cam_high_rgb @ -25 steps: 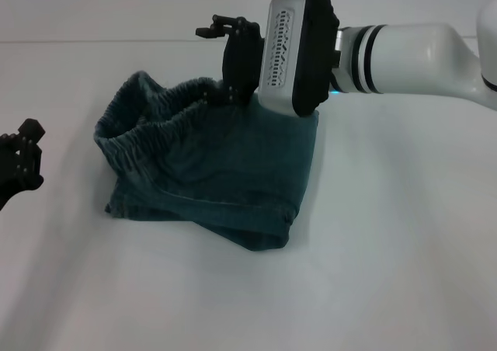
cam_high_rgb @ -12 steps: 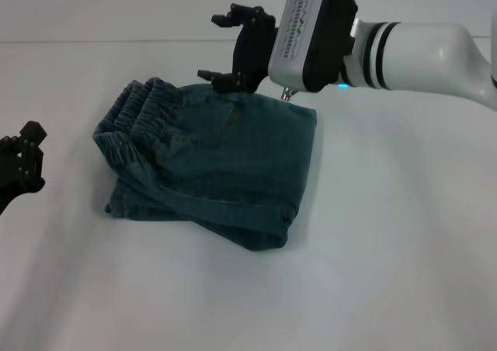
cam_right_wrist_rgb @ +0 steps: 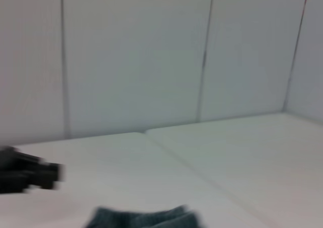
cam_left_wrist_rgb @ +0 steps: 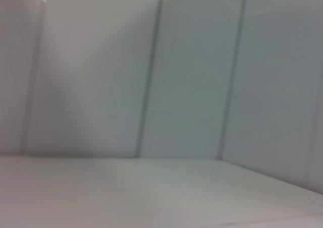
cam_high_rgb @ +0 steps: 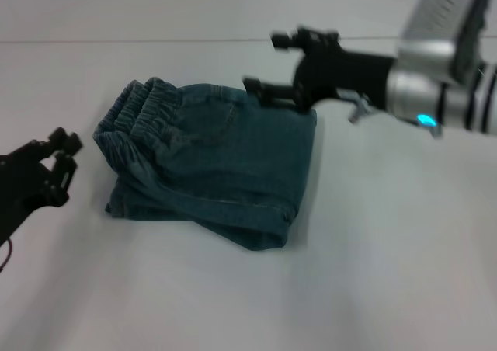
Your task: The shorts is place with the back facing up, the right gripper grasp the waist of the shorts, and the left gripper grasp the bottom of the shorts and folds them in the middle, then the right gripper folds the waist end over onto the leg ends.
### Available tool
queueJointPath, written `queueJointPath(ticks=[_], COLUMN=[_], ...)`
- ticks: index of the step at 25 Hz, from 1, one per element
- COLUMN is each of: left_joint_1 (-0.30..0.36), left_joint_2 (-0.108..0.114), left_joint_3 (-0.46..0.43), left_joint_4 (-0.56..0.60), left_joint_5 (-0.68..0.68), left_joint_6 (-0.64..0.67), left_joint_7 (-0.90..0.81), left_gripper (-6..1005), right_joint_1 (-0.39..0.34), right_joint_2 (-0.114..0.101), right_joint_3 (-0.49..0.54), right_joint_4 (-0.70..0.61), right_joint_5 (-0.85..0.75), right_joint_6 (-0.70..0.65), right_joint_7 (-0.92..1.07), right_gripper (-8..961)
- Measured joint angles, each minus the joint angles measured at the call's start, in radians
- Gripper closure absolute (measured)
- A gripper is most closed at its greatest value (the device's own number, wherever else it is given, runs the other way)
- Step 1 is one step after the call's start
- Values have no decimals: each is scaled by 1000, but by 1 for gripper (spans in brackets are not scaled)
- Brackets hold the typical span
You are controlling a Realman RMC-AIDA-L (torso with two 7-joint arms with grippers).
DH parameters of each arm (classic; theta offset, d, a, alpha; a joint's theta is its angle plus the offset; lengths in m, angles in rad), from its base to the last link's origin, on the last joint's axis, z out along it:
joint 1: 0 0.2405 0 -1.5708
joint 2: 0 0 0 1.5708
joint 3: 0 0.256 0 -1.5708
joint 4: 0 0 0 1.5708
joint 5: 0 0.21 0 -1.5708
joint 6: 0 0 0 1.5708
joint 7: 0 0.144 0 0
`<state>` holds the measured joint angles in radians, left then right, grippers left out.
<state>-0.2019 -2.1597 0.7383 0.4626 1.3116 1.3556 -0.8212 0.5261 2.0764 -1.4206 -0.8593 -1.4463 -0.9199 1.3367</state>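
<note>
The blue denim shorts lie folded in a compact bundle on the white table. The ruffled waist rests at the bundle's left end, on top of the lower layers, and the fold runs along the right side. My right gripper hovers open over the bundle's back right corner and holds nothing. My left gripper stands apart from the cloth at the far left, nearly closed and empty. A strip of the shorts shows low in the right wrist view. The left wrist view shows only wall and table.
A panelled grey wall backs the table. A black part juts in at the edge of the right wrist view; it is my left gripper.
The right gripper let go of the waist, which settled flat on the bundle's left end, then drew back to the right. The left gripper edged slightly rightward.
</note>
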Motion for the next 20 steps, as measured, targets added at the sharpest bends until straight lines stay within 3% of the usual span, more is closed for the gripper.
queueJointPath(ticks=[3, 10, 14, 20], left_joint_1=[-9, -69, -116, -159], left_joint_2=[10, 49, 71, 102], left_joint_3=[-1, -4, -12, -112], left_joint_4=[42, 103, 112, 112], left_joint_5=[109, 405, 554, 685], left_joint_6=[6, 76, 175, 363], left_joint_7=[-119, -296, -343, -350], left_gripper=[911, 684, 484, 276], right_joint_1=[-101, -342, -380, -403], right_joint_2=[-2, 10, 9, 10], right_joint_3=[7, 46, 140, 283], right_joint_4=[-38, -124, -118, -27], right_joint_5=[-27, -44, -115, -175], right_joint_6=[-113, -244, -361, -490], right_joint_7=[61, -12, -33, -189], right_gripper=[96, 89, 89, 89])
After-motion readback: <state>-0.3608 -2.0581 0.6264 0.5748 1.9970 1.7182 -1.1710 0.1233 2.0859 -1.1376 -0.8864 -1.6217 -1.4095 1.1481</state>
